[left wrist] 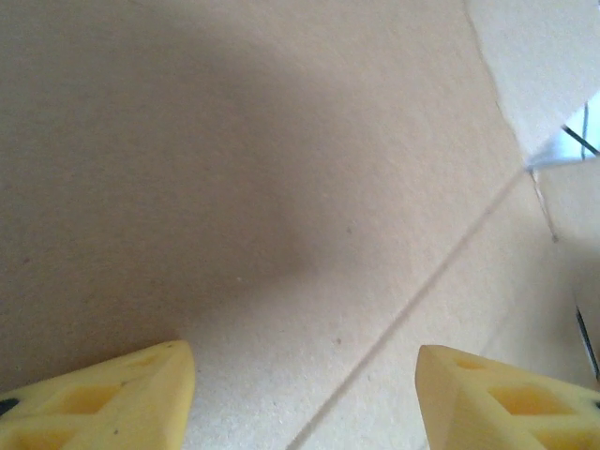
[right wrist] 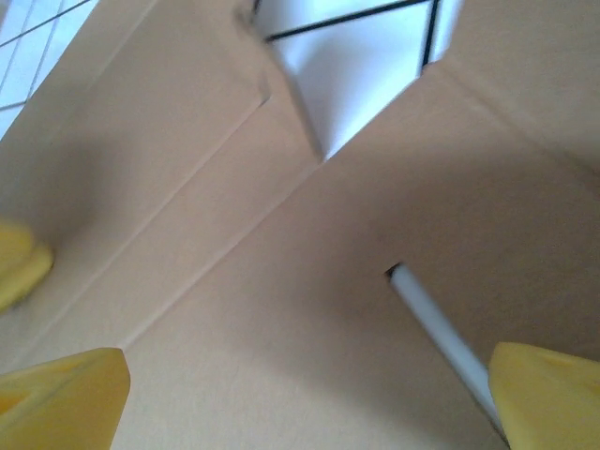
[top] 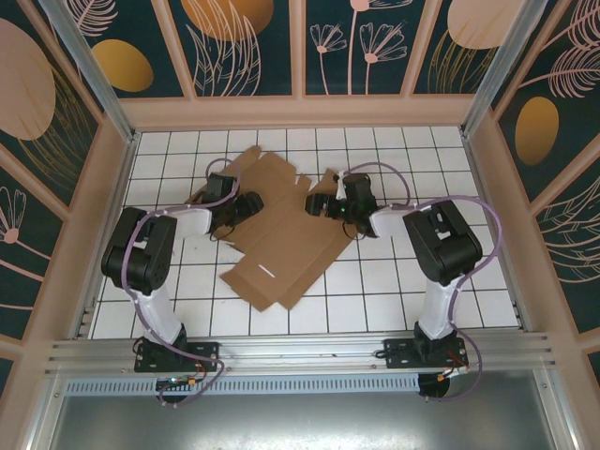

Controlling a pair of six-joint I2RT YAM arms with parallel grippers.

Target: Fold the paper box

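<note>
Right, the paper box [top: 281,234] lies spread out on the white tiled table [top: 394,291], squarely between the two pincers. The left pincer [top: 250,207] is over its left part and the right pincer [top: 315,204] is at its right edge. It's plain brown cardboard, a die-cut sheet not yet folded up. Flaps jut out at angles, and a narrow slot [top: 267,272] sits closer to the arm bases than either pincer.

Down at the left wrist, brown board runs right across beneath the fingers [left wrist: 122,394]. A crease [left wrist: 412,300] slants away past the tips, and a cut edge shows up to their right. Those yellow fingers stand apart with nothing between them, so the left pincer is open. I can't tell whether the tips touch the board.

Over to the right wrist: its fingers [right wrist: 553,394] are spread wide, open as well, with bare cardboard between them. Ahead of them, paired creases run to a V-shaped notch [right wrist: 356,84] where the gridded table shows through. A slit [right wrist: 441,337] lies just inside the right-hand finger.

Now the hard parts. From above, both wrists cover bits of the sheet, and the jaws are too small and dark to read there. At the right wrist, a yellow piece [right wrist: 19,262] is cut off at the left edge, and I can't say what it is. Both close views are soft and blurred.
</note>
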